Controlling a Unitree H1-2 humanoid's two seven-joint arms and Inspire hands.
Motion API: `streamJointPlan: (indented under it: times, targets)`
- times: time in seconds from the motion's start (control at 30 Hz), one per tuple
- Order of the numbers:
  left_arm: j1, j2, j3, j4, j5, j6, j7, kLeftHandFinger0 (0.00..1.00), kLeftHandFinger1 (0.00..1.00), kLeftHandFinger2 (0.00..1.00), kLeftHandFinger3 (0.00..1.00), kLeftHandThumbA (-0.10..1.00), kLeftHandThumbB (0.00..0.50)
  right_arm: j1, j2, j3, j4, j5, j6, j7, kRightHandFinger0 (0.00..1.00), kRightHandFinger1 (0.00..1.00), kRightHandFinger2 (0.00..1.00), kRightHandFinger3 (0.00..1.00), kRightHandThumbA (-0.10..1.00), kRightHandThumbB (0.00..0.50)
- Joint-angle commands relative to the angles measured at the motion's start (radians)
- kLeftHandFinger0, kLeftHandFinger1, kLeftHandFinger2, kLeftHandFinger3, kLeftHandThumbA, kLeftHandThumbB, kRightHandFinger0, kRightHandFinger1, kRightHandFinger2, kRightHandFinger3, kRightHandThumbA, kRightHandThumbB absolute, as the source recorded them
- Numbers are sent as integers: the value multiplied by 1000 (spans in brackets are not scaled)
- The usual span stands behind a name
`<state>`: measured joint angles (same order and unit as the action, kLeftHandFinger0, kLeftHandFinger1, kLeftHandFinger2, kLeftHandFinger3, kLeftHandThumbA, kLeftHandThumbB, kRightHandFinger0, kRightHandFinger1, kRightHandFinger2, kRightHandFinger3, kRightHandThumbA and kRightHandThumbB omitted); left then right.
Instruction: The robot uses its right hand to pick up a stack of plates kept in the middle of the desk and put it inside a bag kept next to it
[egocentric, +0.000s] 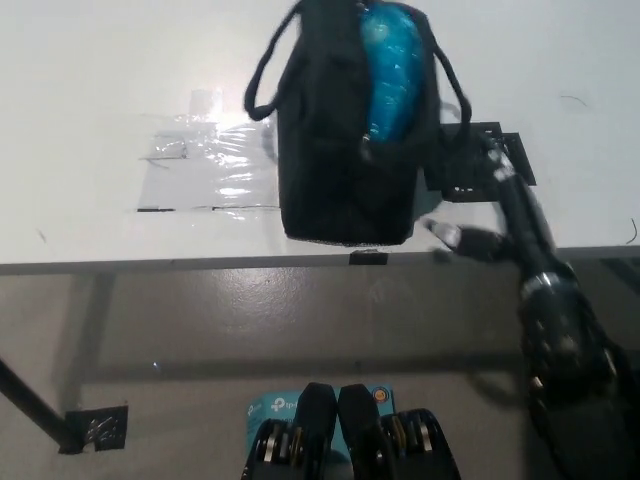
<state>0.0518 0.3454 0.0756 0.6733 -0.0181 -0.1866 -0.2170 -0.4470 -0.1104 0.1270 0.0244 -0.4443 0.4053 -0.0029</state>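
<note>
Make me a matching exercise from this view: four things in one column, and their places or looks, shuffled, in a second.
Things
1. black bag
2. blue plates
3. clear tape patch
4. right hand

Descriptions
A. shiny, flat on the table, on the bag's left in the picture
B. black, blurred, just right of the bag
C. stands at the table's near edge, top open
D. inside the bag, showing through its open top

Pairs: 1-C, 2-D, 3-A, 4-B

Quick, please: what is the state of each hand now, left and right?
Left hand: in view, shut.
Right hand: beside the bag, blurred; open. The plates sit inside the bag.
</note>
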Motion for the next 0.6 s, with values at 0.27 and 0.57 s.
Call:
streamJointPlan:
  times: [0.27,0.57]
  targets:
    - [21,60,25,-47,-15,-9,-5,0,18,189,211,-100,500,49,-326,-145,-971,130,25,188,1000,1000,1000,1000,945,265]
    - [33,57,33,-51,-27,6,-7,0,38,195,238,-100,500,244,-330,-162,-974,209,-57,139,1000,1000,1000,1000,965,212]
